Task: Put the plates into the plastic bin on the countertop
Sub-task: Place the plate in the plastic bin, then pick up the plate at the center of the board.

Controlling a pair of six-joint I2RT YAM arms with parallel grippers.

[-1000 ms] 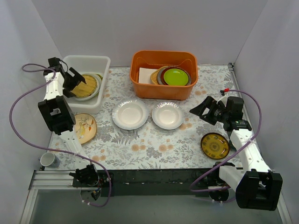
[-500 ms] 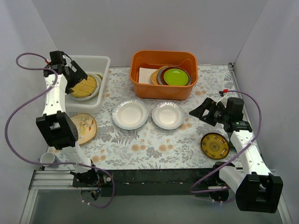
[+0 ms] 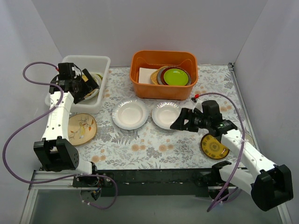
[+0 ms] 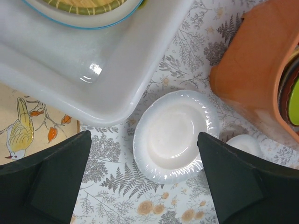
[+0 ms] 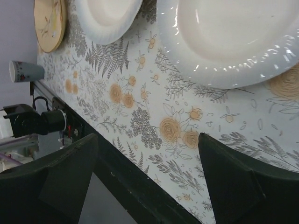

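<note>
The right white plate lies on the countertop, just left of the right gripper, whose jaws gape wide and hold nothing. The left gripper, equally wide and empty, hovers over the plastic bin.

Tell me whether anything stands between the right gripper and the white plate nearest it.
Nothing visible does. The open right gripper faces the white plate; the wrist view shows only patterned countertop between its fingers and the rim.
</note>
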